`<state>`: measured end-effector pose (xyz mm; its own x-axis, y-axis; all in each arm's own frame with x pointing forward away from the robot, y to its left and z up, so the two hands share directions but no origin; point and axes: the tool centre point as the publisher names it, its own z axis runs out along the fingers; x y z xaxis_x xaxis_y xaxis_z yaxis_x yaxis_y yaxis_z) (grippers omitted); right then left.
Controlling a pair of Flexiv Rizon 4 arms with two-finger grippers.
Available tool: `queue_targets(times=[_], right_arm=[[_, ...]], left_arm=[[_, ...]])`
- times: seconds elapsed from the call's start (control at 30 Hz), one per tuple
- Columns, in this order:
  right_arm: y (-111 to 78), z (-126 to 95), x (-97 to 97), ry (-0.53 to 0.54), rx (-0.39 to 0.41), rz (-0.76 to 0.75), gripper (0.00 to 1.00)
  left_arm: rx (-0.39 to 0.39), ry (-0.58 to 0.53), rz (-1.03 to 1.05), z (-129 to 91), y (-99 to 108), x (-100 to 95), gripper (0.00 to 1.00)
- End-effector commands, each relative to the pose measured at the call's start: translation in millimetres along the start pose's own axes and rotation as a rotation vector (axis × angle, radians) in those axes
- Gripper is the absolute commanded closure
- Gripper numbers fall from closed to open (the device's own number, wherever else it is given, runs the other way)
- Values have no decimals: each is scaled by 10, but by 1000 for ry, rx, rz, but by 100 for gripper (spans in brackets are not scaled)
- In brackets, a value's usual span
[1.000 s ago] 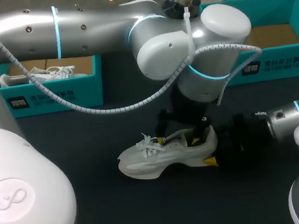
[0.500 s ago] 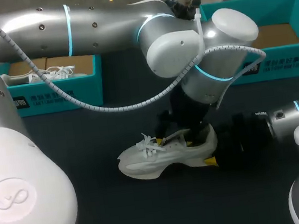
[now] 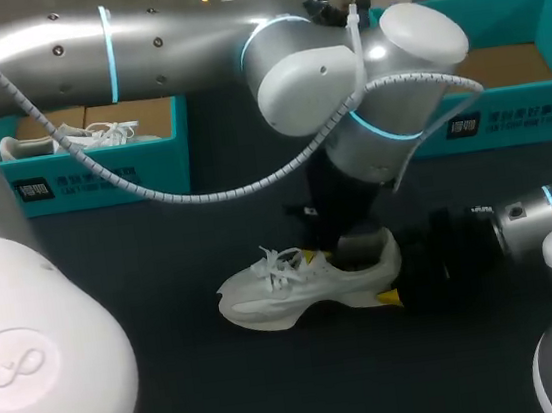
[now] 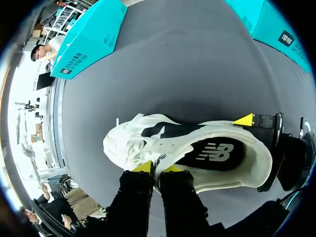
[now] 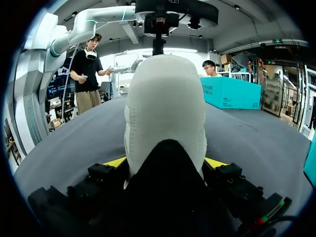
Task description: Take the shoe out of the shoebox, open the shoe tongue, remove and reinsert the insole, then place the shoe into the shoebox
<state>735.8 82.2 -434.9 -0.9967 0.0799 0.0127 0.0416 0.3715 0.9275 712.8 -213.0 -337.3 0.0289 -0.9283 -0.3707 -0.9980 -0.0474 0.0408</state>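
My right arm (image 3: 545,219) comes in low from the right, its forearm lying close to level over the dark table (image 3: 229,394). The right gripper (image 5: 165,163) is clamped on the heel of the white shoe (image 3: 286,291), with one yellow tip pressed to each side of it. That shoe stands upright on its sole about mid-table, toe pointing towards my left, laces on top. Its dark insole (image 4: 212,153) lies flat inside the opening (I see it plainly from the left wrist). Above it my left arm (image 3: 166,49) stretches across from the left, past the middle, then bends at the wrist and drops steeply onto the shoe. The left gripper (image 4: 158,168) sits at the shoe's upper rim just behind the laces, and I cannot tell whether it is gripping anything there. By my count: two arms, one shoe on the table, one insole. Farther back stand two teal boxes well apart. The left shoebox (image 3: 101,178) holds a second white shoe (image 3: 77,140), and the right shoebox (image 3: 507,118) shows its brown floor.
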Motion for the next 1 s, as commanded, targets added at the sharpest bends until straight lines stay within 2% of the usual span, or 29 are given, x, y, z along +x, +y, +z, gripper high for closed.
queue_targets(times=[0.03, 0.3, 0.53, 0.93, 0.97, 1.0], right_arm=[[-32, 42, 2, -2, 3, 0, 100], [-32, 42, 2, -2, 3, 0, 100], [-32, 42, 2, -2, 3, 0, 100], [-32, 42, 2, -2, 3, 0, 100], [-32, 42, 2, -2, 3, 0, 100], [-32, 42, 2, -2, 3, 0, 100]], left_arm=[[17, 28, -181, -103, 78, -136, 100], [13, 80, -191, -166, 115, -371, 100], [-10, 102, -210, -113, 155, -554, 100], [-55, 109, -228, -19, 182, -608, 100], [-56, 110, -227, -24, 180, -604, 96], [-57, 111, -226, -30, 178, -601, 84]])
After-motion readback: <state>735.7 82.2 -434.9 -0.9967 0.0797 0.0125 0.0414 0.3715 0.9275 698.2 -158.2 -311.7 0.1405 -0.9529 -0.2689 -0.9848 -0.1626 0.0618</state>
